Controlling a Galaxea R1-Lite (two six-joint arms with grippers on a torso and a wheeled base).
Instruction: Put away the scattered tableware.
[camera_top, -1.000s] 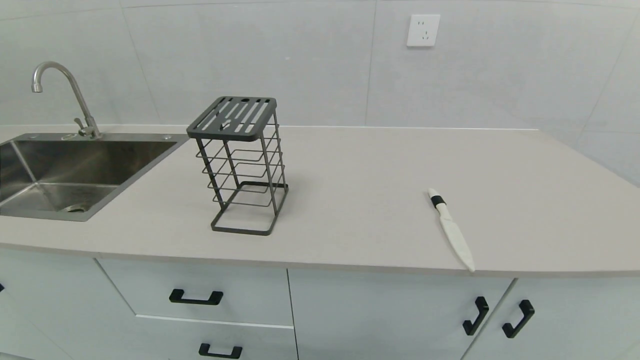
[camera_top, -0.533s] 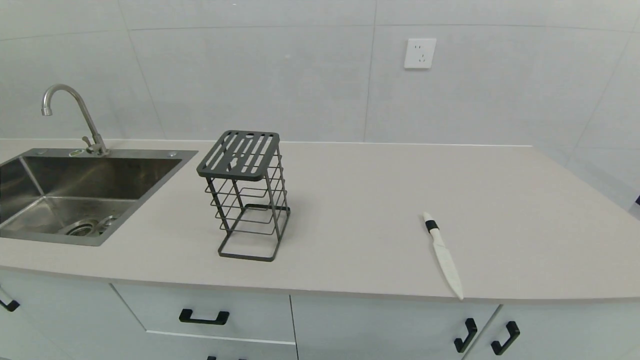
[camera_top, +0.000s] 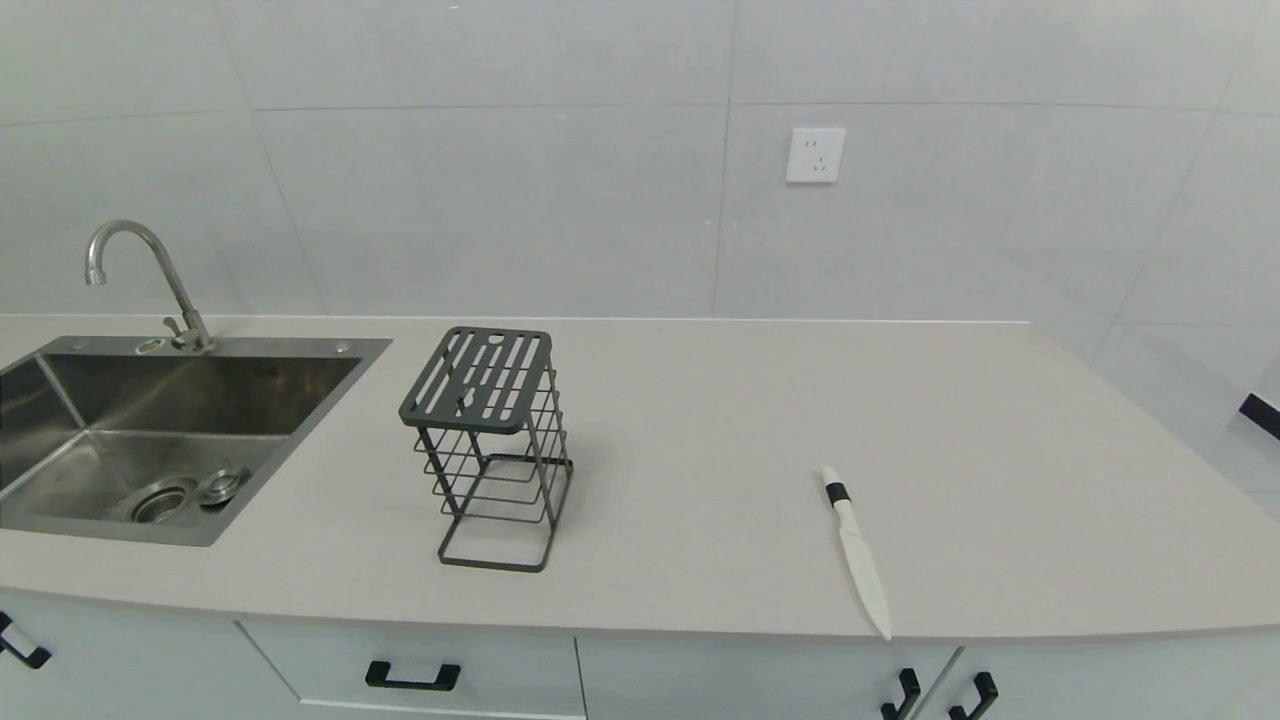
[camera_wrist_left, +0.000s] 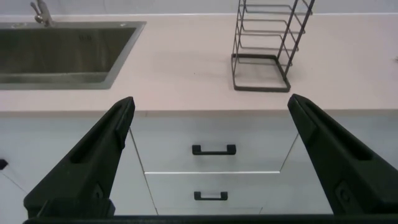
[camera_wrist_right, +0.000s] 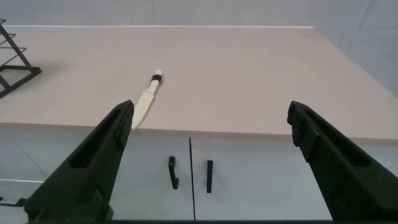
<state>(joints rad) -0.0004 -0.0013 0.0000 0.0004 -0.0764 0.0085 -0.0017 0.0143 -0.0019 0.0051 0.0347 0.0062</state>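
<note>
A white knife (camera_top: 855, 550) with a black band on its handle lies on the beige counter (camera_top: 700, 420) near the front edge at the right. A dark wire rack (camera_top: 490, 440) with a slotted top stands upright at the counter's middle, right of the sink. My left gripper (camera_wrist_left: 211, 102) is open and holds nothing. It hangs in front of the drawers, with the rack (camera_wrist_left: 267, 43) farther off on the counter. My right gripper (camera_wrist_right: 211, 107) is also open and holds nothing. It sits before the counter's front edge, and the knife (camera_wrist_right: 147, 99) lies ahead of it.
A steel sink (camera_top: 280, 346) with a faucet (camera_top: 190, 335) takes up the counter's left end. A wall socket (camera_top: 815, 155) sits on the tiled wall behind. Drawers with black handles (camera_wrist_left: 214, 149) and cabinet doors are below the counter. Open counter lies between rack and knife.
The head camera has moved, so the whole scene has slid down in the picture and shows more wall. Knife and rack keep their places on the counter.
</note>
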